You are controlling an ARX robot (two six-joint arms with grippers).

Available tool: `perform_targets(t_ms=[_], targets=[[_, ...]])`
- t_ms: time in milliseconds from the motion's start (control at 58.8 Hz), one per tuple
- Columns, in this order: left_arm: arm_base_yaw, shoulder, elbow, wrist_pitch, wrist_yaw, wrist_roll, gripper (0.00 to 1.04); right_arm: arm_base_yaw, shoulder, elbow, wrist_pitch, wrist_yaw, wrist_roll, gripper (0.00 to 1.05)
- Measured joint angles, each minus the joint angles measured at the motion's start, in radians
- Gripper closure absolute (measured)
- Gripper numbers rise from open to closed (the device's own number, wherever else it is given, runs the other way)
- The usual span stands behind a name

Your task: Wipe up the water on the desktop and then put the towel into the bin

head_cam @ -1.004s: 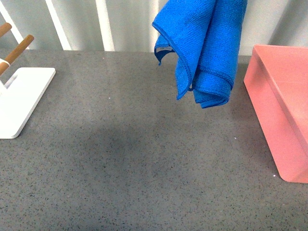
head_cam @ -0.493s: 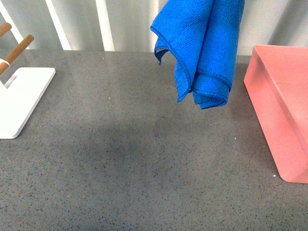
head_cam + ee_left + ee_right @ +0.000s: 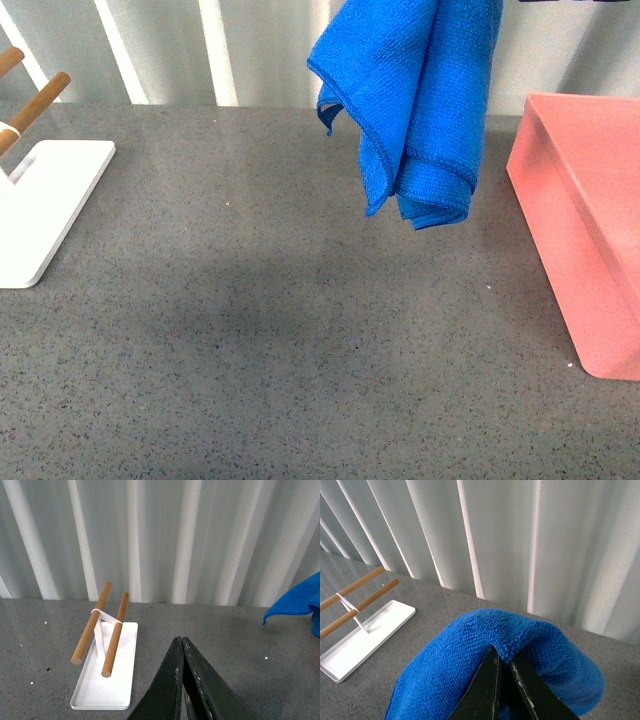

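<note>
The blue towel [image 3: 420, 100] hangs folded in the air above the far part of the dark-grey speckled desktop [image 3: 280, 340], left of the salmon-pink bin [image 3: 590, 250]. Its top runs out of the front view, so the holding gripper is hidden there. In the right wrist view my right gripper [image 3: 502, 659] is shut on a fold of the towel [image 3: 470, 670], which drapes over both jaws. A corner of the towel also shows in the left wrist view [image 3: 300, 600]. My left gripper [image 3: 180, 641] is shut and empty above the desktop [image 3: 240, 645].
A flat white stand with two wooden pegs [image 3: 40, 200] sits at the desktop's left edge; it also shows in the left wrist view [image 3: 105, 670] and the right wrist view [image 3: 360, 635]. A white ribbed wall [image 3: 200, 50] runs along the back.
The hanging towel has shifted a little left; its lower fold sits about as high above the desktop as before.
</note>
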Motion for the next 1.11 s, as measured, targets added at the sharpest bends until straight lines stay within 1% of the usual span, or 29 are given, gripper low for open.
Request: perform_targets(t_ms=[255,340,374,527,630,664,698,783,800,902,919,1021,1089,1106], targets=[[0.0,-0.066,0.0,-0.067,0.0,0.0,1.01,0.028,0.013,0.005,-0.008,0.01,0.0,1.01],[0.0,-0.18,0.0,-0.216,0.0,0.0,1.01,0.037,0.025,0.018,-0.01,0.016,0.001,1.01],[0.0,-0.207,0.0,-0.233,0.0,0.0,1.01,0.039,0.029,0.023,-0.011,0.016,0.001,1.01],[0.0,-0.233,0.0,-0.24,0.0,0.0,1.01,0.052,0.038,0.035,-0.014,0.027,0.003,1.01],[0.0,-0.233,0.0,-0.241,0.0,0.0,1.01,0.068,0.058,0.066,-0.063,0.073,0.012,1.01],[0.0,-0.233,0.0,-0.241,0.0,0.0,0.98,0.074,0.069,0.083,-0.089,0.089,0.022,1.01],[0.0,-0.233,0.0,-0.241,0.0,0.0,0.93,0.083,0.089,0.114,-0.136,0.115,0.037,1.01],[0.0,-0.233,0.0,-0.241,0.0,0.0,0.77,0.104,0.152,0.19,-0.229,0.16,0.08,1.01],[0.0,-0.233,0.0,-0.241,0.0,0.0,0.75,0.109,0.171,0.21,-0.251,0.168,0.091,1.01],[0.0,-0.233,0.0,-0.241,0.0,0.0,0.55,0.134,0.285,0.319,-0.351,0.18,0.155,1.01],[0.0,-0.233,0.0,-0.241,0.0,0.0,0.5,0.138,0.307,0.341,-0.369,0.181,0.171,1.01],[0.0,-0.233,0.0,-0.241,0.0,0.0,0.34,0.155,0.422,0.452,-0.465,0.217,0.219,1.01],[0.0,-0.233,0.0,-0.241,0.0,0.0,0.2,0.159,0.504,0.526,-0.532,0.227,0.266,1.01],[0.0,-0.233,0.0,-0.241,0.0,0.0,0.18,0.161,0.528,0.544,-0.546,0.229,0.279,1.01]])
